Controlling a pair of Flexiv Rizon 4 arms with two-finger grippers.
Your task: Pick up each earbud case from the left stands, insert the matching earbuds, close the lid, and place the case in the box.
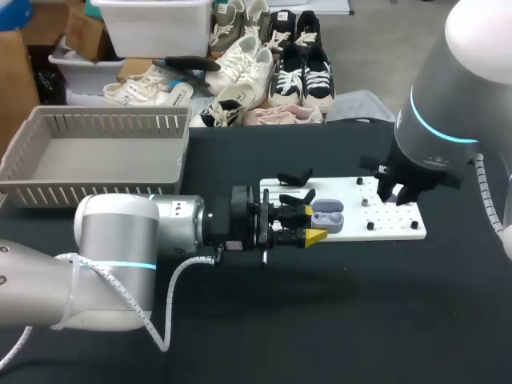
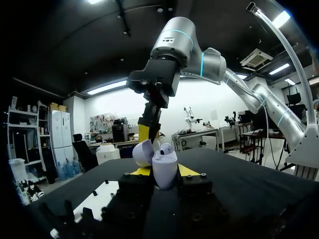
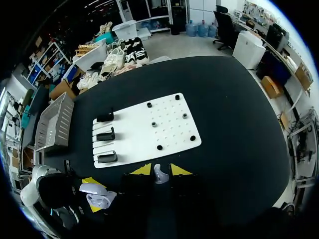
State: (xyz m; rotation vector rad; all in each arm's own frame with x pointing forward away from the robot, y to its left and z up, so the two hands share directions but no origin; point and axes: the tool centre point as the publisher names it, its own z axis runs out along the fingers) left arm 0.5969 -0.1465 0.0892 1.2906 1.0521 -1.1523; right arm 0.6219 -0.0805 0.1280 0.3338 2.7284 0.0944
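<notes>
My left gripper (image 1: 314, 224) is shut on a lavender earbud case (image 1: 326, 218) with its lid open, held over the near left part of the white board (image 1: 396, 228). In the left wrist view the case (image 2: 164, 167) stands upright between the gripper's (image 2: 164, 172) yellow tips, its lid (image 2: 141, 152) tipped back. My right gripper (image 1: 398, 192) hangs over the board's right part. It (image 3: 159, 171) is shut on a small white earbud (image 3: 159, 175). The right gripper (image 2: 148, 130) shows ahead of and above the case. Three black stands (image 3: 105, 135) line the board's left edge; none holds a case.
A grey slatted box (image 1: 96, 160) stands at the back left of the black table. Several small black pegs (image 3: 172, 122) stick up from the white board (image 3: 149, 132). My left gripper with the case (image 3: 94, 194) shows beside the right gripper.
</notes>
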